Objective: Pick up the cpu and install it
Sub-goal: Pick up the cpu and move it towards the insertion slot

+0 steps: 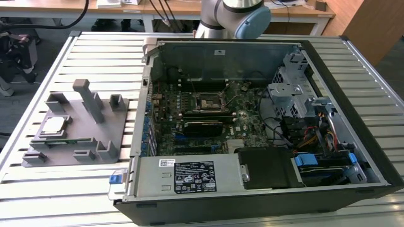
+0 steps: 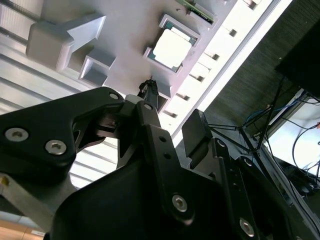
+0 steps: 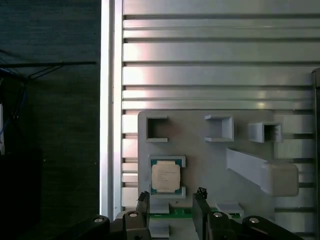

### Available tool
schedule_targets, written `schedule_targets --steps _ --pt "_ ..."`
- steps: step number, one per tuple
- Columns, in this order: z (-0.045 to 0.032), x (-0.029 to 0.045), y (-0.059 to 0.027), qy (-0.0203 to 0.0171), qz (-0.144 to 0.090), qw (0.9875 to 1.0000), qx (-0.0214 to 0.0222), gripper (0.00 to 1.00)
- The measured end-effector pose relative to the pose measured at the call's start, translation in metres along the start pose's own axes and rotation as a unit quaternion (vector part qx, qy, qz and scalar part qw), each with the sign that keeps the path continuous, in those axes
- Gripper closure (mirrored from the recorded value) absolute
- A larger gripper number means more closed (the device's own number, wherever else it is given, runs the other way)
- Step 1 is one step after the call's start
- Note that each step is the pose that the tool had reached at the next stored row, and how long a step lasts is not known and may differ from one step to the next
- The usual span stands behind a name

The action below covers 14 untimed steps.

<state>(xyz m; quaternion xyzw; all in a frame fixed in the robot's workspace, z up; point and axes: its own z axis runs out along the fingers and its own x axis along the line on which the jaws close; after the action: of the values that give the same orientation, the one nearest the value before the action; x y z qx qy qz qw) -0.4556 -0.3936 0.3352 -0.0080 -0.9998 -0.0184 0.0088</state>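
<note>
The cpu point(image 1: 53, 125) is a small square chip with a silvery top. It lies flat in a corner nest of the grey fixture plate point(image 1: 94, 132), at the exterior view's left. In both wrist views my gripper point(image 3: 172, 200) hangs well above the plate, open, with nothing between its black fingers point(image 3: 201, 198). The cpu point(image 3: 165, 177) shows just beyond the fingertips, and in the second wrist view the cpu point(image 2: 172, 48) lies past the gripper point(image 2: 172, 112). The black motherboard socket point(image 1: 207, 101) sits inside the open computer case point(image 1: 353, 94).
The fixture plate carries raised grey blocks and a tall post point(image 1: 88, 99). A green memory strip point(image 3: 185, 212) lies on it beside the cpu. The slatted metal table point(image 3: 210, 50) ends at an edge close to the plate, with dark floor point(image 3: 50, 125) beyond.
</note>
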Motion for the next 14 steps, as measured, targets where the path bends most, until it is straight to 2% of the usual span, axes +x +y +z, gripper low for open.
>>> schedule_targets --steps 2,7,11,12,13,14 --pt "0.0027 -0.0001 -0.0006 0.0019 0.0 1.0 0.0001 0.53" --pt "0.0102 -0.0002 -0.0017 0.01 -0.008 0.9999 0.0006 0.53" --pt "0.0128 -0.0003 -0.002 0.0106 -0.011 0.9999 0.0025 0.53" --pt "0.013 -0.0003 -0.002 0.0106 -0.011 0.9999 0.0026 0.52" --pt "0.0136 -0.0003 -0.002 0.0105 -0.011 0.9999 0.0026 0.46" --pt "0.0142 -0.0003 -0.002 0.0104 -0.011 0.9999 0.0025 0.46"
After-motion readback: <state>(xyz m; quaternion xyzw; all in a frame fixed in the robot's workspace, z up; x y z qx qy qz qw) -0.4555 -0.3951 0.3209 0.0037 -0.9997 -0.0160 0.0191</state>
